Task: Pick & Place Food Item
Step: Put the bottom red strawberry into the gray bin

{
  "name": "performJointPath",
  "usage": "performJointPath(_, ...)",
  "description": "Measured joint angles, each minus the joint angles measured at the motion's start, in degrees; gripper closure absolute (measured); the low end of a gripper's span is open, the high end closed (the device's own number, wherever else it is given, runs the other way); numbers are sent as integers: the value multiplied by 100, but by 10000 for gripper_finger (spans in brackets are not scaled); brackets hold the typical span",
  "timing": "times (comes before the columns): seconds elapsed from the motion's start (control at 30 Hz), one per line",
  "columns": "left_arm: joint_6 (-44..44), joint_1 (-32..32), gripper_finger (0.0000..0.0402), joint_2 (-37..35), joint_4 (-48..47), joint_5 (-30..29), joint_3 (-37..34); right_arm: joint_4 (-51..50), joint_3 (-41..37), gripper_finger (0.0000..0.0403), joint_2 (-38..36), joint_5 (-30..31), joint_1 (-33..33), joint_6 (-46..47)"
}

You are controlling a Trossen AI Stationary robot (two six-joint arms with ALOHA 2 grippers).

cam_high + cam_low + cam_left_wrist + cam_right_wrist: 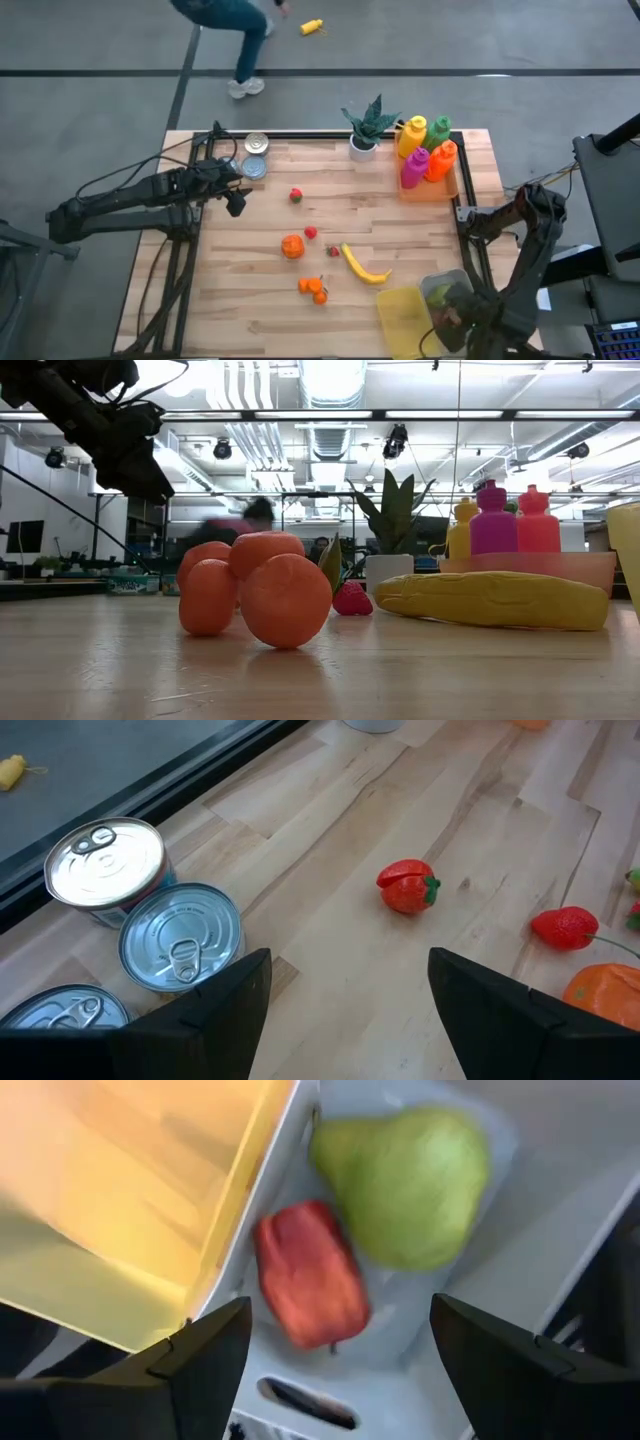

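Two hands open (right hand (335, 1355) above grey bin (480, 1270)); wooden table (250, 310), person (235, 20) behind

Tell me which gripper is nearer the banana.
Right. The right gripper hangs open over the clear bin at the table's near right corner, just beyond the banana. The left gripper hovers open by the cans, across the table.

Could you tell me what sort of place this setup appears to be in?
Probably a robotics lab or workshop: a wooden table carrying toy fruit such as a banana, open concrete floor, and exposed ceiling ducts above.
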Motion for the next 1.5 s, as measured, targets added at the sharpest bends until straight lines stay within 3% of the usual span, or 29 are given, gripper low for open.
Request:
performJointPath(0.33, 0, 1, 126, 0, 0, 2, 0, -1275, -4, 99, -1024, 1909, -326, -879)
performJointPath(0.5, 0, -1, 126, 1, 0, 0, 0, -1464, -15, 99, -1502, 3244, -1106, -2407)
performJointPath(0.63, 0, 1, 126, 1, -1, 1, 0, -1280, -33, 99, -1851, 3783, -2023, -3947)
performJointPath(0.83, 0, -1, 126, 1, 0, 1, 0, 560, -201, 99, -2116, 3830, -3454, -7475)
performJointPath(0.97, 0, -1, 126, 1, -1, 0, 0, 1795, -429, 99, -2101, 3871, -4168, -8985)
performJointPath(1.07, 0, 1, 126, -1, 0, 0, 0, 2792, -727, 99, -2087, 3670, -4594, -9643)
performJointPath(1.27, 0, 0, 126, 1, -1, 1, 0, 4590, -1448, 99, -1901, 2415, -5209, -10239)
performJointPath(1.5, 0, 1, 126, -1, -4, 0, 0, 5866, -2037, 99, -1144, 1792, -5322, -10971)
